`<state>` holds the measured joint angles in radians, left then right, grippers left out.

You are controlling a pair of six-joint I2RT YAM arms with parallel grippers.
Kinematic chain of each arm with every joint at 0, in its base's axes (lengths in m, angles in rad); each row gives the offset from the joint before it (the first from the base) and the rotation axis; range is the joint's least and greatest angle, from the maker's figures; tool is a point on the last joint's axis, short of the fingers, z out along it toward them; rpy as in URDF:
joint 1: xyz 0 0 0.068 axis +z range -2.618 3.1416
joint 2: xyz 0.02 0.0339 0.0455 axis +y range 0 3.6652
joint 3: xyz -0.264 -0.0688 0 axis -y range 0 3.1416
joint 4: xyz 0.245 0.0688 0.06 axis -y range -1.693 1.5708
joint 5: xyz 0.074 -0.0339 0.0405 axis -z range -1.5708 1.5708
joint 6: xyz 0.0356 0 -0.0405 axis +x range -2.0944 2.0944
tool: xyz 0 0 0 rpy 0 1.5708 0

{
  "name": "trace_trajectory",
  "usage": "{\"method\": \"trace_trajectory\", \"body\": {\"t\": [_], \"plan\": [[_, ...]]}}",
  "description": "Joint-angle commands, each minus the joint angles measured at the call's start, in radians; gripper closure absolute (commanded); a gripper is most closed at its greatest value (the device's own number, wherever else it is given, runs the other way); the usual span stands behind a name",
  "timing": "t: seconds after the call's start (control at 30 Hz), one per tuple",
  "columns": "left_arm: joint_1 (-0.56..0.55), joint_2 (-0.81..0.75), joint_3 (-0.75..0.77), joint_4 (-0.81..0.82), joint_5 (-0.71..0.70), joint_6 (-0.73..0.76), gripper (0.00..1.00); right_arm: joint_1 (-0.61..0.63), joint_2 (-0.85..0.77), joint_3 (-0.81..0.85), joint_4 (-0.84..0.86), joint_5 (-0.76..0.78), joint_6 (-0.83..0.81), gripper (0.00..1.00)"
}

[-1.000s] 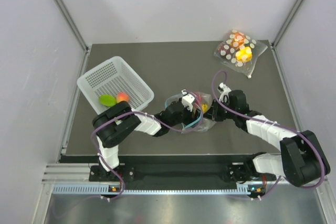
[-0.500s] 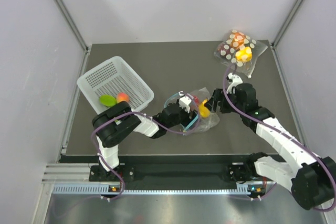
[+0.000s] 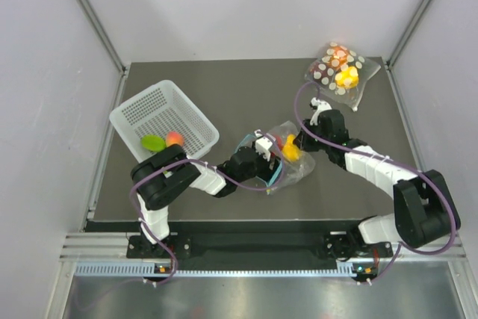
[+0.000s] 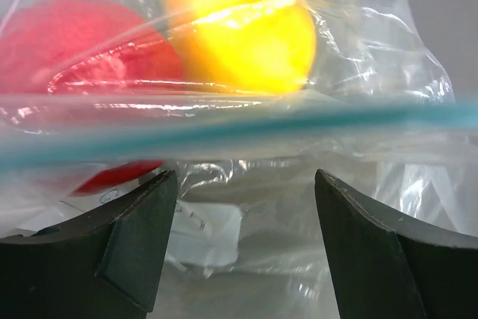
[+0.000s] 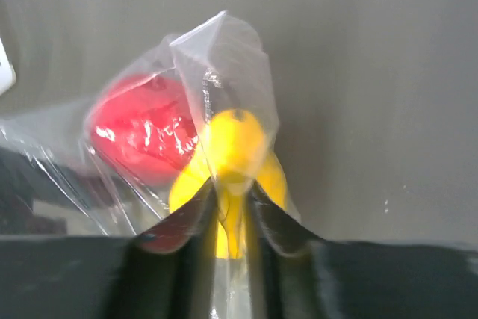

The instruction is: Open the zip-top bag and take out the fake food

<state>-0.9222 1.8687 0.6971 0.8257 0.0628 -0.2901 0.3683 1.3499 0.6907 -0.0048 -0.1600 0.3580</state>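
As it lies on the dark table (image 3: 246, 95) between both arms, the zip-top bag (image 3: 299, 172) of clear crinkly film points its teal zip strip (image 4: 224, 128) at the left gripper (image 4: 245, 192), jaws apart. Glossy red and yellow fake food (image 4: 246, 35) sits inside, and the right gripper (image 5: 233, 203) pinches the far end.

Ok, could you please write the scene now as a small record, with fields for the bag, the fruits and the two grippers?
zip-top bag: centre, between the two grippers
inside it: yellow fruit, red fruit
basket: far left, holds green fruit and peach-orange fruit
left gripper: open, teal zip strip just ahead of its fingertips
right gripper: shut on the zip-top bag, pinching just the plastic by the yellow fruit
polka-dot bag: far right, no gripper on it
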Motion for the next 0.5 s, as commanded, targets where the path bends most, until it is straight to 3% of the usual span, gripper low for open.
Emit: {"method": "trace_trajectory", "body": {"t": [0.0, 0.2, 0.47], "plan": [[0.005, -0.048, 0.001, 0.081, 0.009, -0.006, 0.21, -0.003, 0.040, 0.006, 0.026, 0.062, -0.021, 0.87], [0.005, -0.043, 0.041, 0.084, 0.012, -0.004, 0.21, -0.003, 0.041, -0.055, 0.029, 0.062, 0.001, 0.90], [0.005, 0.001, 0.107, 0.108, -0.014, 0.002, 0.20, -0.003, 0.008, -0.131, 0.078, -0.070, 0.067, 0.91]]}}
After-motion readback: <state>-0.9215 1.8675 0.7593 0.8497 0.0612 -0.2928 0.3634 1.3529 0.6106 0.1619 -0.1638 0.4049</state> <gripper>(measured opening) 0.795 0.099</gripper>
